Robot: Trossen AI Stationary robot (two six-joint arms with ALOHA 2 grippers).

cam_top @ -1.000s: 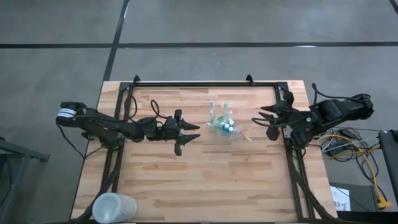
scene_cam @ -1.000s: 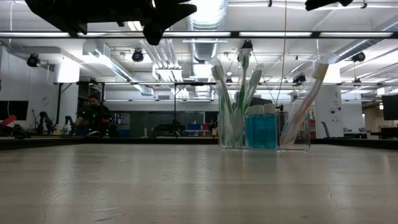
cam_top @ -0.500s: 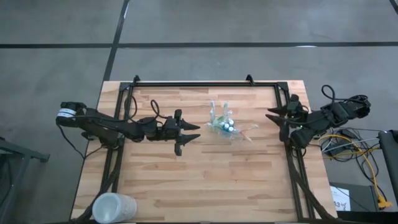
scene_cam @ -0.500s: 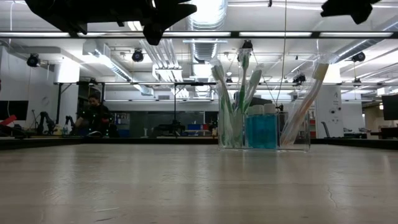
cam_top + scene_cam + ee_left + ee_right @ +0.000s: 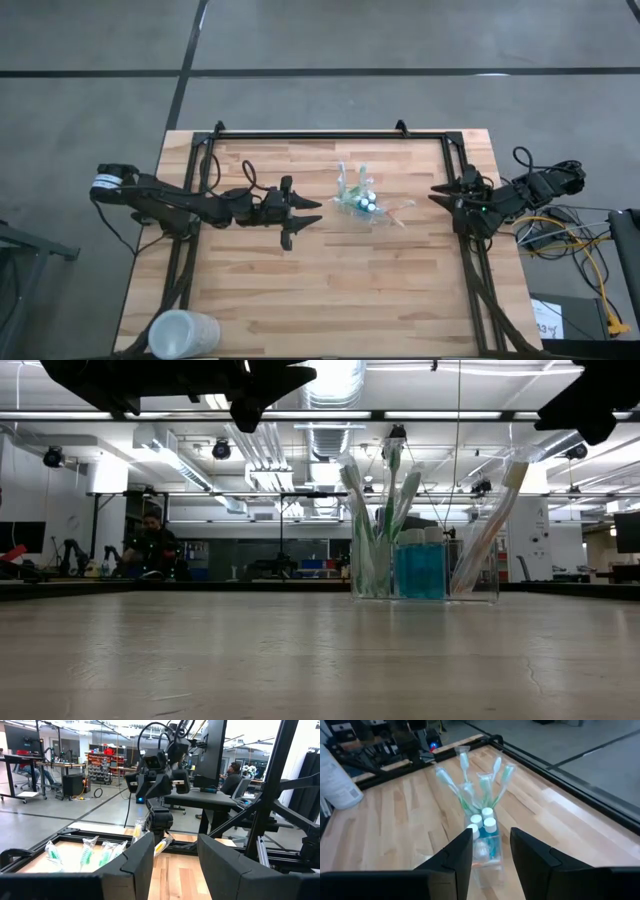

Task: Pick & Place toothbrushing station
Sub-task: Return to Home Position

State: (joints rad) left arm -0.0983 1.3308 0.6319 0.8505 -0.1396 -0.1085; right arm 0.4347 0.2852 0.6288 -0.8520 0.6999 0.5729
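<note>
High view: the wooden bench (image 5: 300, 290) carries everything, with a dark arm along each side edge. The left gripper (image 5: 308, 215) hangs over the bench's left half, short of its centre, pointing toward the middle; the left wrist view shows its fingers (image 5: 137, 865) apart with nothing between them. The right gripper (image 5: 438, 192) sits at the right edge, also aimed inward, and the right wrist view shows its fingers (image 5: 457, 857) spread and empty. A frosted cup (image 5: 183, 333) stands upright on the left corner at the picture's bottom. The clear holder (image 5: 372, 212) stands upright between the two grippers, right of centre and nearer the top edge, touched by neither. In the low view it holds green and white brushes (image 5: 375, 510) leaning in one end, blue tubes (image 5: 420, 565) upright in the middle, and an orange brush (image 5: 495, 525) slanting out at the other end.
</note>
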